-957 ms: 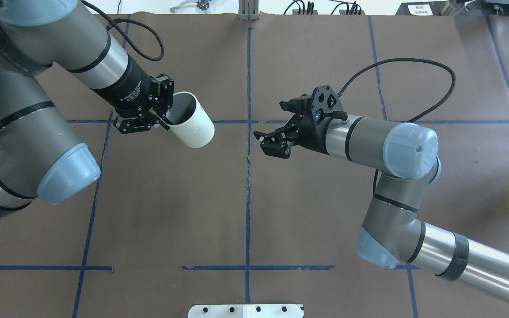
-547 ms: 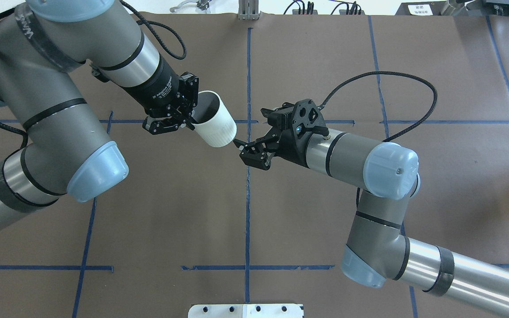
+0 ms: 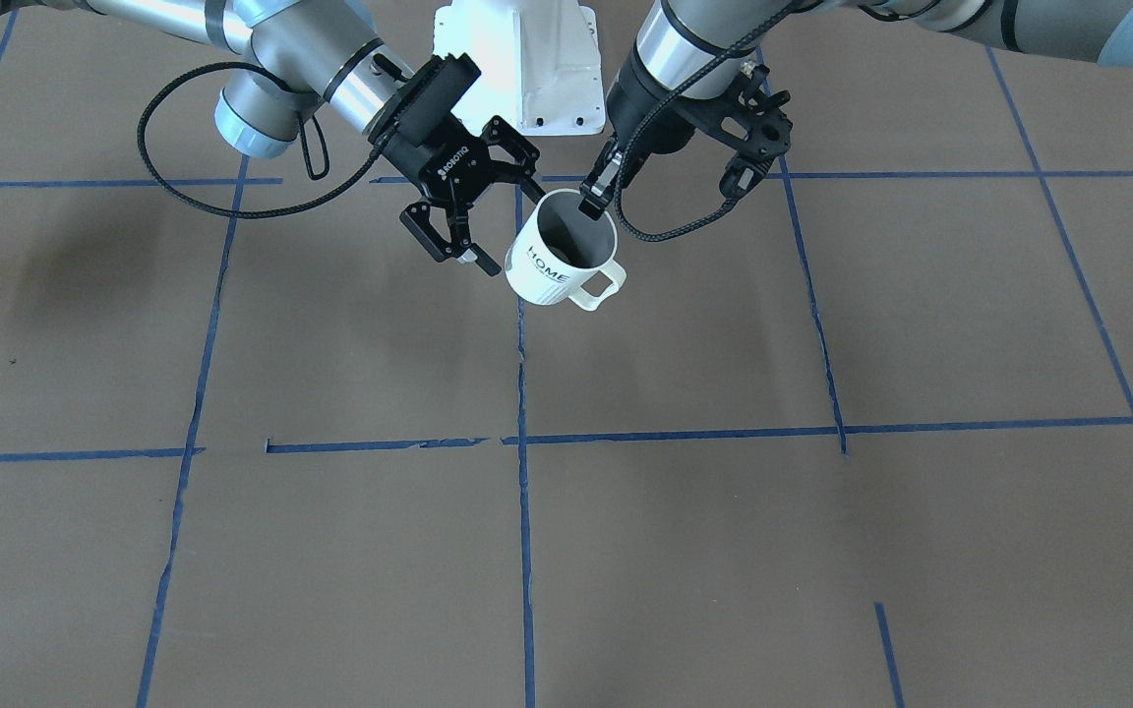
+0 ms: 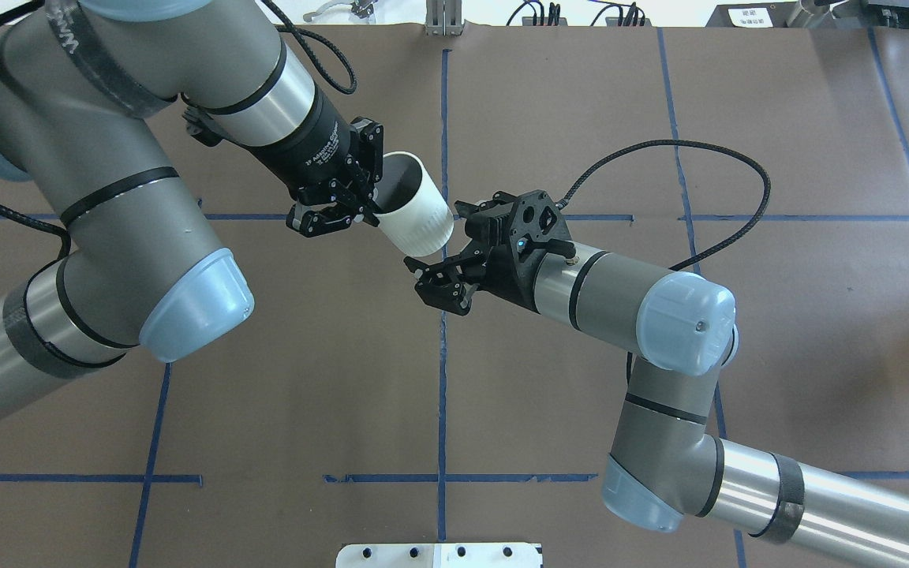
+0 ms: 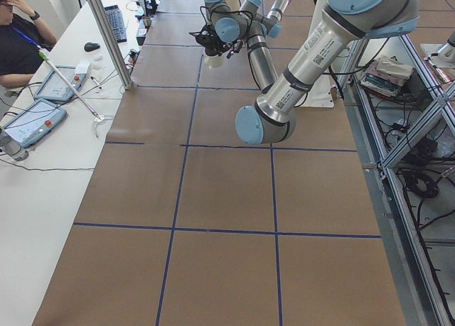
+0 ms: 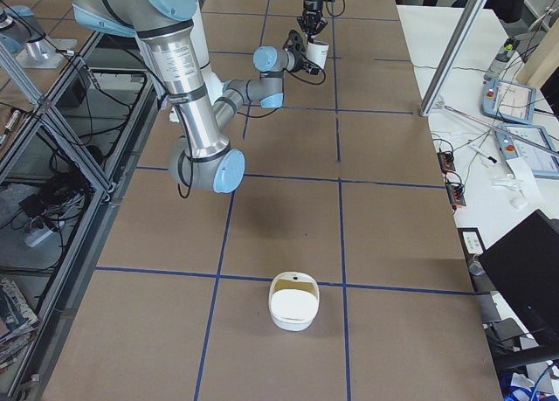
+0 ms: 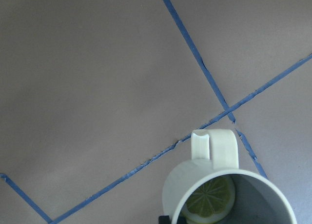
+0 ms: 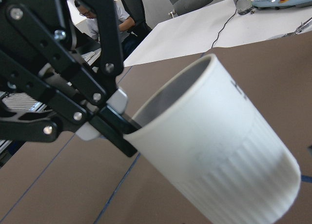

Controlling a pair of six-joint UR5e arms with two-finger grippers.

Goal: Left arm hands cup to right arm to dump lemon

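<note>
Small white ribbed mug (image 4: 421, 211) being held tilted, aloft at far middle, rim being pinched by left arm's black holed-plate gripper (image 4: 374, 208). Yellow lemon slice (image 7: 209, 200) being carried inside. Right arm's black ROBOTIQ-lettered gripper (image 3: 506, 226) being held wide open just beside mug. Likely stiff, slick, breakable; ribbed body being judged safest hold.

HOME, dark capitals, on the white side of the cup (image 3: 555, 267). Smaller marks sit under it, too small to read. ROBOTIQ, white letters, on the black body of my right gripper (image 3: 510, 232). Small white print on the black body of my left gripper (image 4: 374, 207) looks like "Adaptive Gripper", its start unclear. Pale letters on the black band (image 4: 68, 35) round my left arm (image 4: 107, 197), can't make them out. White sticker (image 5: 318, 50) with dark print on that arm, unreadable. White sign (image 4: 742, 14) in the overhead view's top right, print too small.
</note>
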